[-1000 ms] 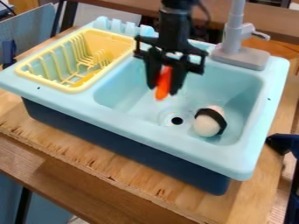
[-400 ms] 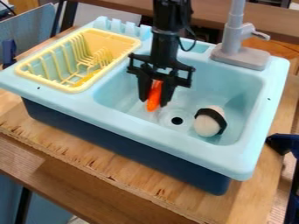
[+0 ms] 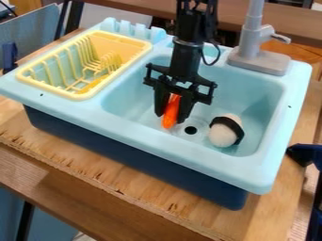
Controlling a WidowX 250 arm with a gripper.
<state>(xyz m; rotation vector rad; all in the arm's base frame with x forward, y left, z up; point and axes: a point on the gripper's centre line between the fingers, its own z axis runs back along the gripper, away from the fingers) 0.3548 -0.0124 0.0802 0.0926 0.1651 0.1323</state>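
Over the sink point(image 3: 252, 89), the gripper point(image 3: 170, 117) is grasping an orange toy point(image 3: 170, 121), which is sitting between its fingers and projecting below them.

Sink point(image 3: 157, 143): moulded plastic, smooth, w/ semi-gloss sheen on rim & basin walls; dk. lower shell point(image 3: 125, 162) plastic-looking too, more matt. Dish rack point(image 3: 80, 95): plastic, smooth, satin. Faucet point(image 3: 254, 52): plastic-looking, smooth, mostly matt. Orange pc. point(image 3: 170, 118): smooth, plastic-like, slight gloss. Gripper point(image 3: 172, 116): matt, hard plastic look. White rounded obj. point(image 3: 222, 136): smooth, matt; material unclear from here. Board point(image 3: 94, 162): wood, visible grain, front edge rough & splintery. Lower surface point(image 3: 66, 193): wood-look, smoother.
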